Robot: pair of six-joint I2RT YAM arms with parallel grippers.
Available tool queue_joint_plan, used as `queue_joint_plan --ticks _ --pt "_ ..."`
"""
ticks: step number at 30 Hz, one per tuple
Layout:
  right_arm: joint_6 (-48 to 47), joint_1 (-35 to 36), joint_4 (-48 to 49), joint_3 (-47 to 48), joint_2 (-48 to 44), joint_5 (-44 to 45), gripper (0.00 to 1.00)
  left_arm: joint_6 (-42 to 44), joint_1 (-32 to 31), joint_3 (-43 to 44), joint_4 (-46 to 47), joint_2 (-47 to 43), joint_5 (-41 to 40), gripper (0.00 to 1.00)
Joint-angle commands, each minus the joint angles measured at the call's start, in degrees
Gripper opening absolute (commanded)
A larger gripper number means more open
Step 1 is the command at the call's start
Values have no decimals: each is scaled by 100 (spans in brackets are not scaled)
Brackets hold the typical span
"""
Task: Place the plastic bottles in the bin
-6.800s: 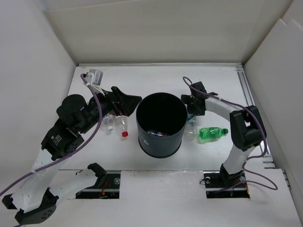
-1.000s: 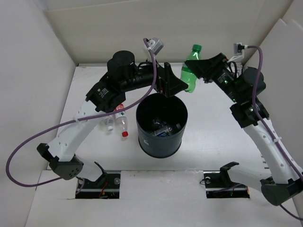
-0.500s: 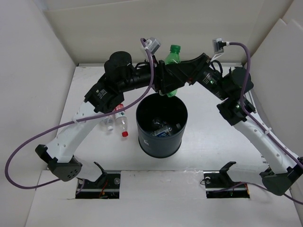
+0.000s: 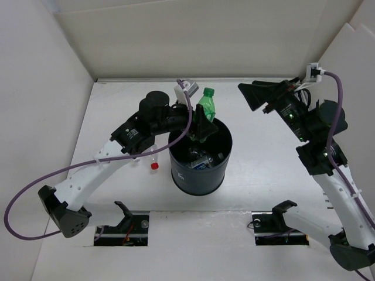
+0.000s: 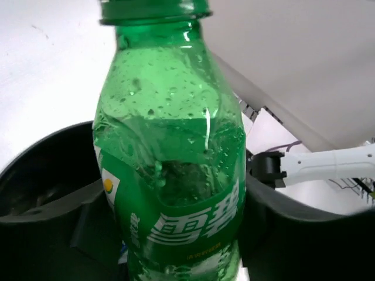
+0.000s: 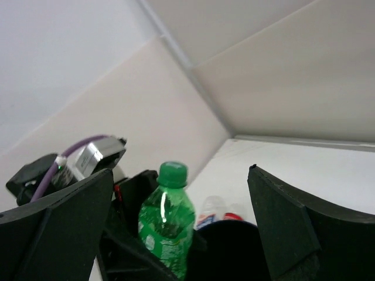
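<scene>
Top external view: the left gripper (image 4: pixel 201 126) is clamped on the green plastic bottle (image 4: pixel 206 104), holding it upright just over the far rim of the tall black round plastic bin (image 4: pixel 198 180). Right of the bin, the right gripper (image 4: pixel 252 96) hangs high, fingers wide apart. A clear bottle with a red cap (image 4: pixel 154 165) lies left of the bin.

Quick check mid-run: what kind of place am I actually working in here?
Probably a lab robot test cell: a white table boxed in by plain white panels, with a black bin and a green bottle as props.
</scene>
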Motion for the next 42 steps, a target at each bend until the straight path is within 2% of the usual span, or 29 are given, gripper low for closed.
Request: queue_joint_plan --ticks 1,4,8,11,15,16,17,19,21,22,25,29,30,32,36,42 --pt "-460 -283 -394 -207 -285 290 100 8 -16 -501 571 -415 -123 63" --pt "-566 -520 -631 -208 -426 176 100 -115 -16 -731 703 -591 -123 100" --pt "-627 -635 -737 -208 -479 123 100 -115 -16 -671 442 -644 -491 100" --pt "-689 -635 -877 -155 -532 123 100 -176 -16 -311 -6 -706 -1158 100" --pt "-830 -635 -1158 -32 -480 237 100 -571 -16 15 -569 -1056 -2694 100" --pt "-882 -635 -1211 -32 -427 237 100 -824 -16 16 -666 -1127 -3594 100" --pt "-883 -635 -1299 29 -427 237 100 -949 62 16 -763 -1189 -3995 100" --pt "-883 -635 -1378 29 -296 237 100 -1247 517 164 -1340 -1189 -4872 100" --pt "-935 -635 -1457 90 -225 167 100 -1529 913 314 -1755 -1058 -5123 100" --pt "-935 -635 -1510 91 -172 97 100 -1530 1324 375 -2018 -883 -5124 100" --pt "-988 -635 -1511 30 -172 26 100 -1197 1793 228 -1925 -506 -5124 100" --pt "-1050 -635 -1511 -24 -172 -175 100 -968 3179 -18 -1863 127 -4387 100" --pt "-1050 -635 -1511 -24 -172 -237 100 -907 3374 -133 -1802 207 -4003 100" --pt "-1163 -635 -1563 -181 -241 -238 100 -854 3769 -518 -1592 304 -3754 100" --pt "-1217 -635 -1502 -603 -392 -352 100 -661 4315 -1099 -1179 656 -3253 100" --pt "-1217 -635 -1282 -1069 -515 -624 100 -546 4370 -1241 -1151 1605 -3305 100"
